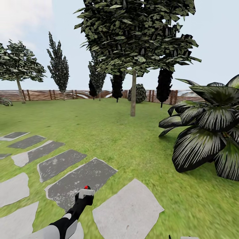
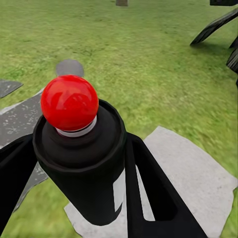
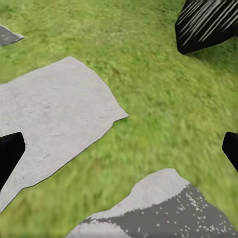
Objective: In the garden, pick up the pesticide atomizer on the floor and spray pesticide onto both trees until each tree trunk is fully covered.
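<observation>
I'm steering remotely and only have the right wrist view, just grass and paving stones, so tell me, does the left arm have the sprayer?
Observer: Yes. The left gripper is closed on the pesticide atomizer, with its red dot facing the left wrist camera.
Operator: Is a tree ahead?
Observer: Yes, in the head view a broadleaf tree's trunk stands straight ahead across the lawn, well short of the fence.
Operator: Where's the second one?
Observer: Far left, by the fence, there's another broadleaf tree.
Operator: Anything in the way?
Observer: A big dark-leaved plant sits to the right of the path to the near trunk; the grass between looks open.
</observation>
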